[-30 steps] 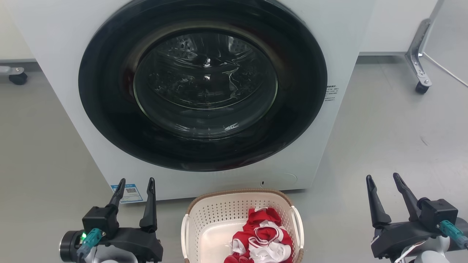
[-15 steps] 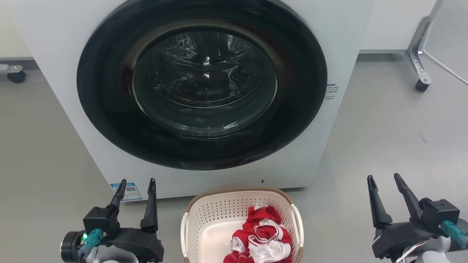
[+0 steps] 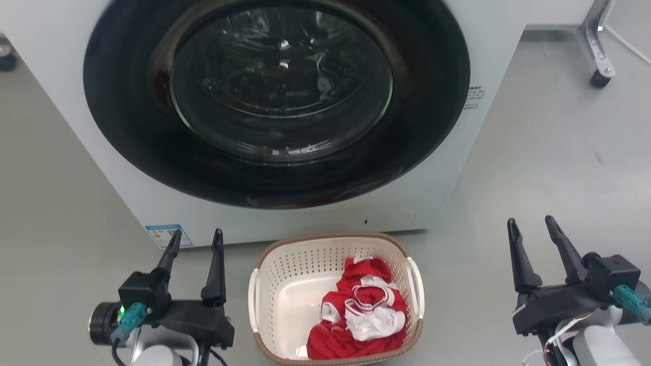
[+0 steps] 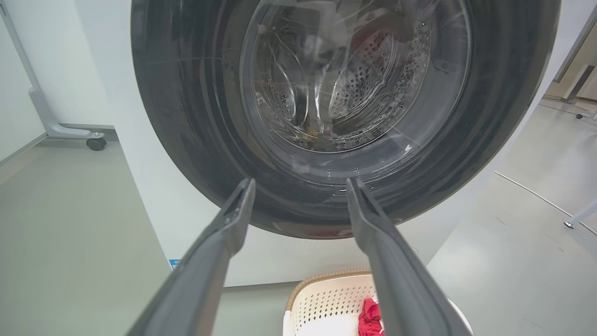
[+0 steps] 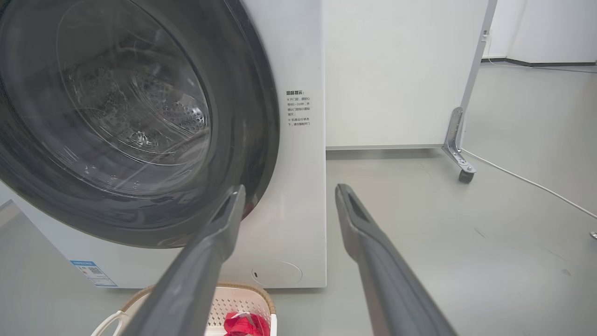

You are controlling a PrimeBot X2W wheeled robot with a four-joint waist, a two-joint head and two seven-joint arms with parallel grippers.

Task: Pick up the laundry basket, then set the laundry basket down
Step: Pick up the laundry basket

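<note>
The laundry basket (image 3: 285, 284) stands on the floor (image 3: 534, 152), just in front of the washing machine (image 3: 457, 168). The left claw (image 3: 197, 234) and right claw (image 3: 530, 221) are both released, empty and clear of the basket.

Recommended: bring each claw to its own side's loop handle, then lift evenly so the basket stays level.

Contents: one red-and-white garment (image 3: 363, 315), bunched toward the basket's right wall.

The head camera is looking steeply down from high up, taking in the washing machine (image 3: 432, 188), its door (image 3: 279, 76), the laundry basket (image 3: 305, 254) on the floor (image 3: 559, 152), and the left gripper (image 3: 197, 232) and right gripper (image 3: 530, 220) at the lower corners. The left wrist camera is sitting lower and nearer, facing the door almost squarely, while the right wrist camera is facing the machine's right front edge and the floor beyond; all three are sharing the door and the laundry basket.
</note>
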